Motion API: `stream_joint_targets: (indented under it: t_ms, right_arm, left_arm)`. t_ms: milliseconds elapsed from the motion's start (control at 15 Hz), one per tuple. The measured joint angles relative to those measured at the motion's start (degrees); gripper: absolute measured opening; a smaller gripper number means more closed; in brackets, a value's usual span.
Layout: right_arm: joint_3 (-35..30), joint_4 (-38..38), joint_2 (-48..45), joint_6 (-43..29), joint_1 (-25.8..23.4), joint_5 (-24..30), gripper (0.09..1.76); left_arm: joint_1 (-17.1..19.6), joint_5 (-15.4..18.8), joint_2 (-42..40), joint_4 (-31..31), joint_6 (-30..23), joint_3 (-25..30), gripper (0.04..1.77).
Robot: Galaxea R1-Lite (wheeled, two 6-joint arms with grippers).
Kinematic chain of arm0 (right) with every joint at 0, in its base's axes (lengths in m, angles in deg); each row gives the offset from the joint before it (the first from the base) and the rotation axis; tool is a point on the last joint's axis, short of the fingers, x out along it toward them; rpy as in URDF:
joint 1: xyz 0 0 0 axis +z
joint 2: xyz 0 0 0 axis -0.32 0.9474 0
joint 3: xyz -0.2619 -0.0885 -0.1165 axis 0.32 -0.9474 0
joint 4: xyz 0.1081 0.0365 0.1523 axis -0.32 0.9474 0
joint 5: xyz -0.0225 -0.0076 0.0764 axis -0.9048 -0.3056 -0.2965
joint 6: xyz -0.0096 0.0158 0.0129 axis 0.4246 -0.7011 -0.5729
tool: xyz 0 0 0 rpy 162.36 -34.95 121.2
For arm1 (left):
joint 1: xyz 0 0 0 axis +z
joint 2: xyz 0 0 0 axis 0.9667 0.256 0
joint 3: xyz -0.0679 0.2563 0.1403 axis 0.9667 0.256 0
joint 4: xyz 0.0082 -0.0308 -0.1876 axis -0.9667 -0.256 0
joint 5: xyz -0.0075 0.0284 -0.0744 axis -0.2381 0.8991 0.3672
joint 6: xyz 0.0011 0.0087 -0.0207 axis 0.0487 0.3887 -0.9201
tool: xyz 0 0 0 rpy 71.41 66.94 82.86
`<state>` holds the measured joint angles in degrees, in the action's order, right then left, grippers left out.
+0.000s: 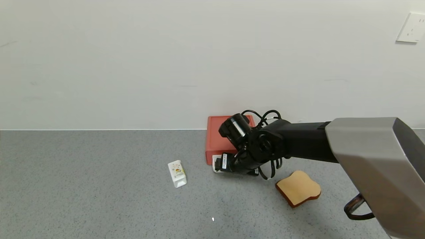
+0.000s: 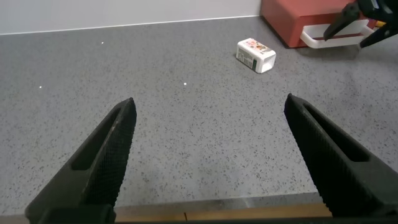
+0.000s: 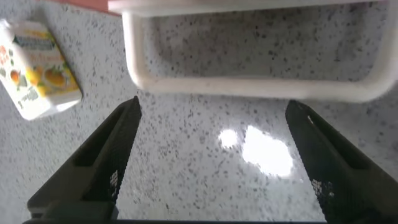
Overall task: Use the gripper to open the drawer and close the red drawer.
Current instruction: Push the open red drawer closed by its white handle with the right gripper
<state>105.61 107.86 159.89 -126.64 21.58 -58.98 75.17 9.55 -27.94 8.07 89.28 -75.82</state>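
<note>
Now the right black claw point(image 3: 211, 162), fingers spread, hovers at the white loop handle point(image 3: 255, 87) of the flat red plastic drawer point(image 1: 217, 139) by the wall; hook squarely, pull straight

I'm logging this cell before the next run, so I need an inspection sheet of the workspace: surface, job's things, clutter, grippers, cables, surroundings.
Surface: grey speckled countertop; a bright glare spot in the right wrist view.
Job's things: red drawer against the wall, its white loop handle facing forward; the tray is not slid out.
Clutter: small white carton lying left of the drawer; toy bread slice to its right.
Grippers: right gripper just short of the handle, jaws open, not touching it; left gripper over bare counter, jaws open.
Cables: black loops on the right wrist, over the drawer.
Surroundings: white wall, wall plate at upper right.
</note>
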Motion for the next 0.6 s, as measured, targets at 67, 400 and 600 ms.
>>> stream_joint_targets:
  t_ms: [67,400,600]
  right_arm:
    - [-0.37,0.52,-1.16,0.39,0.39,-0.49,1.71]
    - [-7.52,0.74,-11.82,9.18,1.05,-0.68,1.71]
    - [-14.51,0.28,-20.13,14.81,-0.09,-0.16,1.71]
  left_arm:
    - [0.0,0.0,0.0,0.0,0.0,0.0,1.72]
    - [0.0,0.02,0.0,0.0,0.0,-0.05,1.72]
    - [0.0,0.0,0.0,0.0,0.0,-0.05,1.72]
